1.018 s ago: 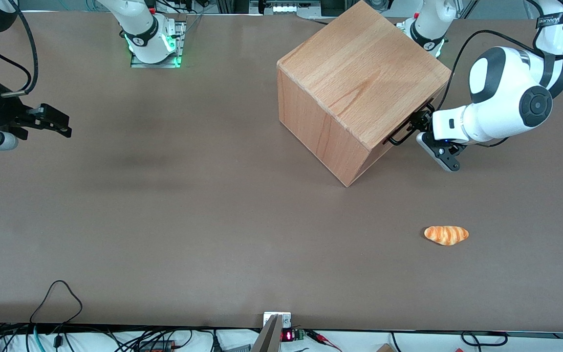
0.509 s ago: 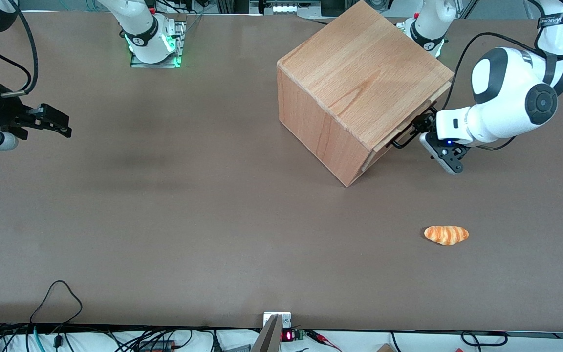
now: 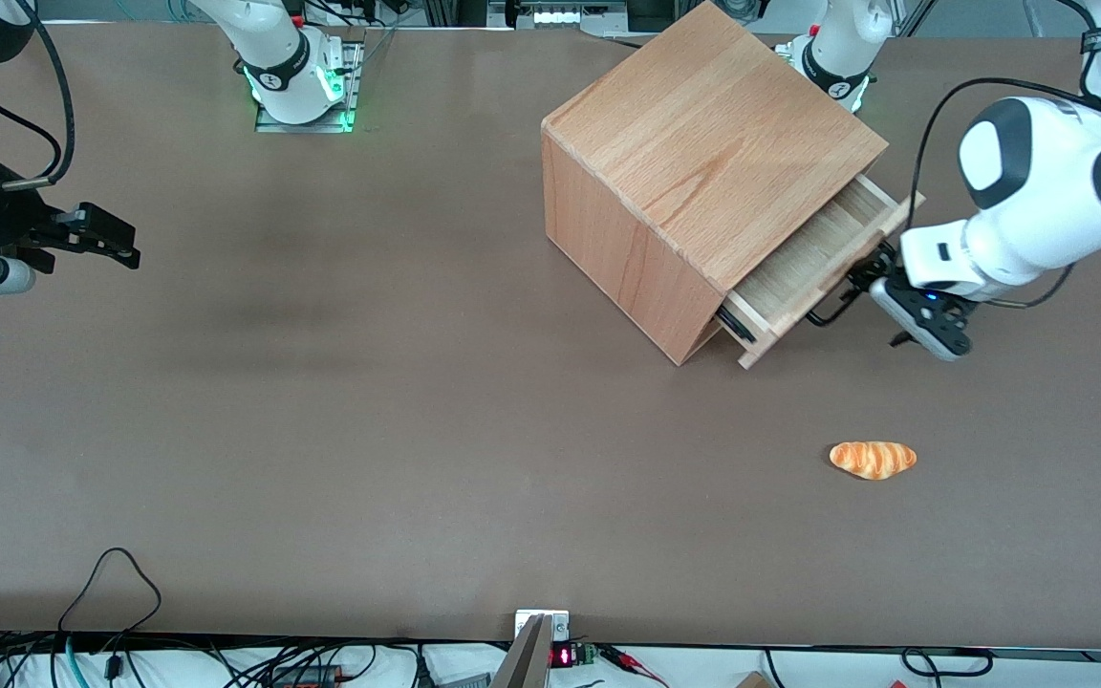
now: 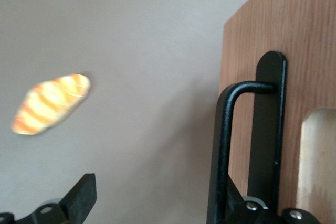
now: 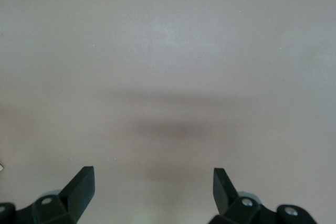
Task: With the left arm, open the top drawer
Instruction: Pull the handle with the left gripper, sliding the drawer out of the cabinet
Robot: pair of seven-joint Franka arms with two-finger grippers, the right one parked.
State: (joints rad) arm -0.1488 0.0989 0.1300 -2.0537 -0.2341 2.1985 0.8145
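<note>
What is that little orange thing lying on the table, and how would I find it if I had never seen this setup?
Start at the big wooden cabinet, whose top drawer sits partly pulled out with the gripper at its black handle. Nearer the front camera than that drawer, a small bread roll lies alone on the brown table. It is the only orange, striped item there.

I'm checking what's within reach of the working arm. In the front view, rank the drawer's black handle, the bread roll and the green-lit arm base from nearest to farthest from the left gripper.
From the left gripper:
1. Black handle, at the gripper, on the top drawer.
2. Bread roll, nearer the front camera.
3. Green-lit arm base, toward the parked arm's end.
</note>
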